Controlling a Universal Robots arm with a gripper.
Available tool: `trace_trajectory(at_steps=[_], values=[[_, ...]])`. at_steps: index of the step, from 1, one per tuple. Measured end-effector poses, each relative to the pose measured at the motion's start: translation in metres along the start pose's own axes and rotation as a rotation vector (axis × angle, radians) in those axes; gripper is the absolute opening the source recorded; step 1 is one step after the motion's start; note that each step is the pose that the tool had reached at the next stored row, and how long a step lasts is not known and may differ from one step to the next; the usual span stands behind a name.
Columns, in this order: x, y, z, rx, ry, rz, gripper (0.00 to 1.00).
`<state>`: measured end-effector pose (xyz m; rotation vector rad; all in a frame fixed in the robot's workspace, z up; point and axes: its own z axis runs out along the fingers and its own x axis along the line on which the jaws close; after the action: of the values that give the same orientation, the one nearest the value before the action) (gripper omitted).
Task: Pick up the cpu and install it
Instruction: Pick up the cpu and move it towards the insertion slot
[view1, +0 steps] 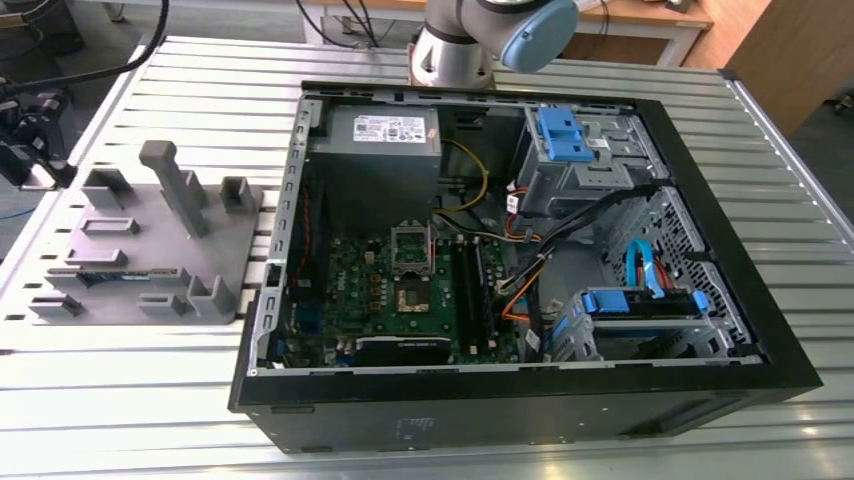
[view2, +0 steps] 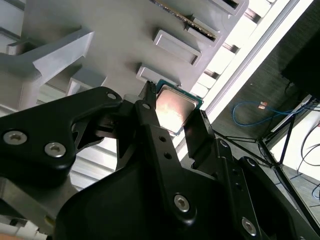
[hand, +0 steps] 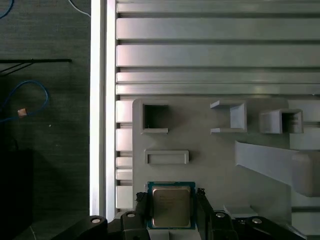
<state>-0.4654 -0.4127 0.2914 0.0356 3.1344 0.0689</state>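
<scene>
The cpu (hand: 171, 206), a small square chip with a silvery top and a thin green rim, sits between the two black fingers of my gripper (hand: 171, 209). The fingers (hand: 141, 207) press against its opposite edges. In the second wrist view the cpu (view2: 172, 106) shows in the same grip of the gripper (view2: 172, 119), just over the edge of the grey parts fixture (view2: 100, 30). The fixture (view1: 147, 240) lies at the exterior view's left. The motherboard's cpu socket (view1: 411, 262) stands uncovered inside the open computer case (view1: 534, 400).
The fixture (hand: 200, 150) has several raised pockets and a tall post (view1: 174, 185). The slatted metal table's edge (hand: 100, 100) runs close beside the cpu, with dark floor and a blue cable (hand: 30, 97) beyond. Inside the case are a power supply (view1: 387, 135), blue drive brackets (view1: 567, 135) and loose cables (view1: 534, 270).
</scene>
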Motion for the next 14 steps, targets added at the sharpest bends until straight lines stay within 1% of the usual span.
trace_trajectory(at_steps=[10, 14], values=[[-0.0002, 0.0012, -0.0271, -0.0005, 0.0, 0.0, 0.47], [-0.0002, 0.0018, -0.0398, -0.001, 0.0001, 0.0, 0.47]])
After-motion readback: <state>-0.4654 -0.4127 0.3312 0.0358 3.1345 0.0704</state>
